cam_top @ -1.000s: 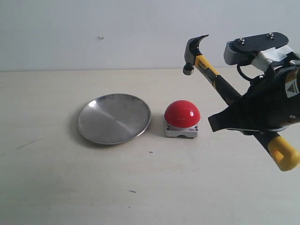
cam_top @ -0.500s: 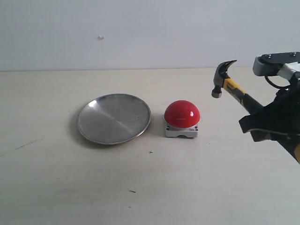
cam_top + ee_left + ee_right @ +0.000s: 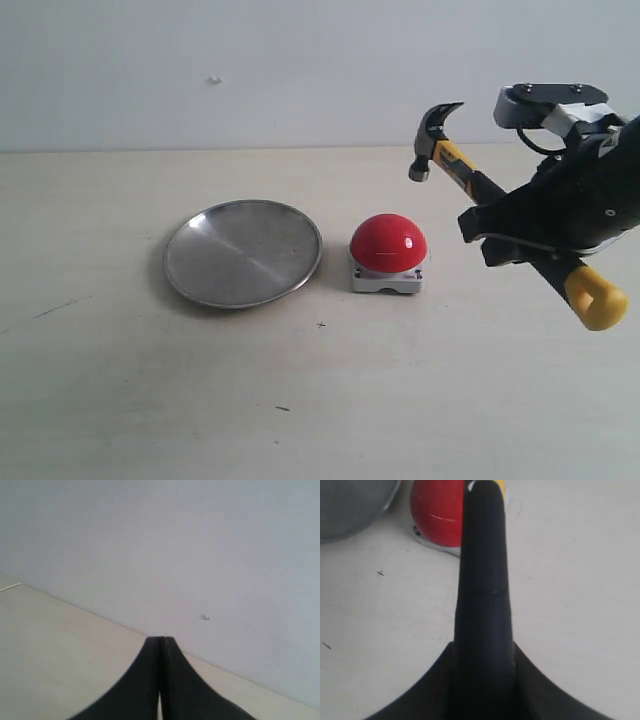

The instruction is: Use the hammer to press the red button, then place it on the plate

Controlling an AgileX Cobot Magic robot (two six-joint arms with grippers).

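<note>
My right gripper is shut on the black handle of the hammer, held in the air at the right. Its dark head is raised above and to the right of the red button, apart from it; the yellow end sticks out below the gripper. The silver plate lies left of the button. In the right wrist view the handle runs up toward the red button, with the plate's rim at the corner. My left gripper is shut on nothing, facing the wall.
The beige table carries a few small dark marks, among them a cross in front of the button. A plain white wall stands behind the table.
The right arm swung the hammer out to the right half a second ago and has now come back leftward, with the head again near the button's upper right.
</note>
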